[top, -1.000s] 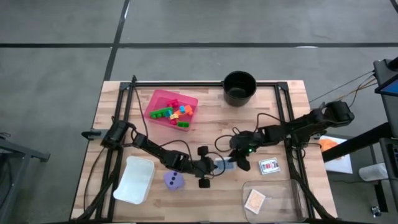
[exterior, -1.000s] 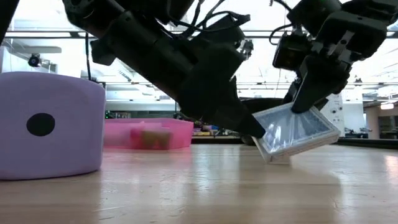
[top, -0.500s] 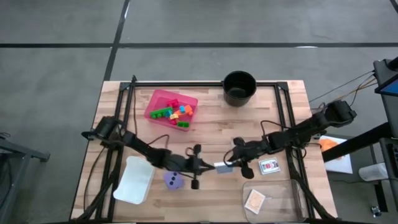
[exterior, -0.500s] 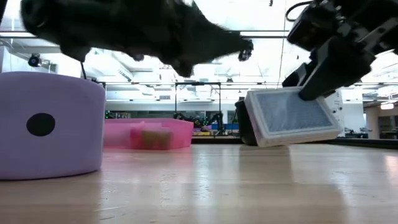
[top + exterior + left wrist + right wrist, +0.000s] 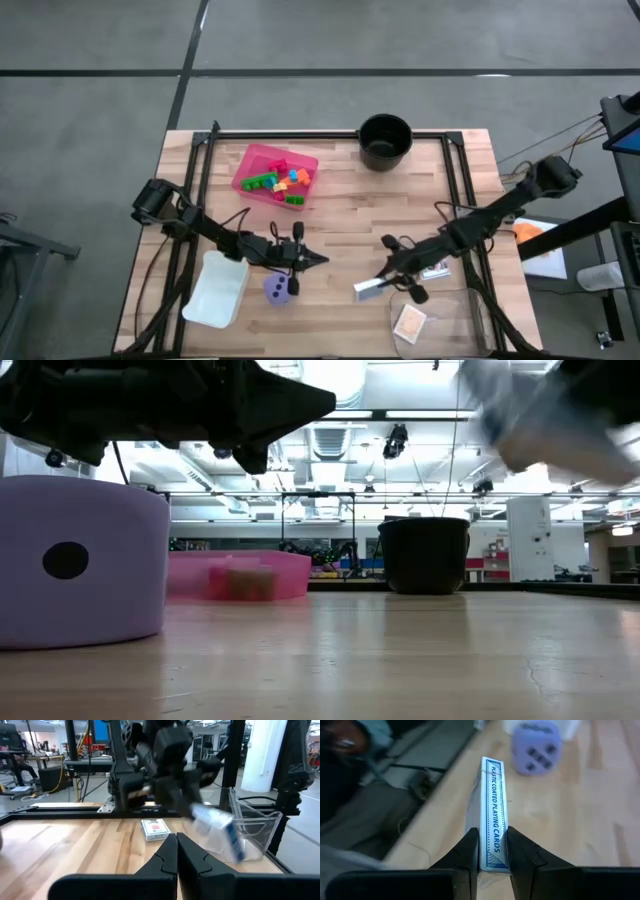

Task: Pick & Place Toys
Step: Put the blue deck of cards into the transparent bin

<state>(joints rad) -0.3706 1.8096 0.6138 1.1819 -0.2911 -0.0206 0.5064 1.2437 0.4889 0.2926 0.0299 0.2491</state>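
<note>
My right gripper is shut on a blue card box, right of the purple die and above the table's near middle. The box also shows in the right wrist view and, blurred, in the left wrist view. My left gripper is shut and empty just above and beyond the die; its fingers show closed in the left wrist view. A white-red card box lies flat on the wood. An orange card lies in a clear bin. Small bricks lie in the pink tray. My right gripper pinches the blue card box by its two broad faces, near one end, between its two fingers. The box stands on edge, its printed narrow side toward the wrist camera, and sticks out beyond the fingertips toward the table's left. It is lifted clear of the table.
The pink tray stands at the far left and the black pot at the far middle. A white container is at the near left and a clear bin at the near right. Bare wood lies in the middle.
My left gripper has drawn back from the blue card box toward the table's left edge and come to rest over the die. My right gripper has carried the box up off the table and toward the near edge; the box now hangs clear.
</note>
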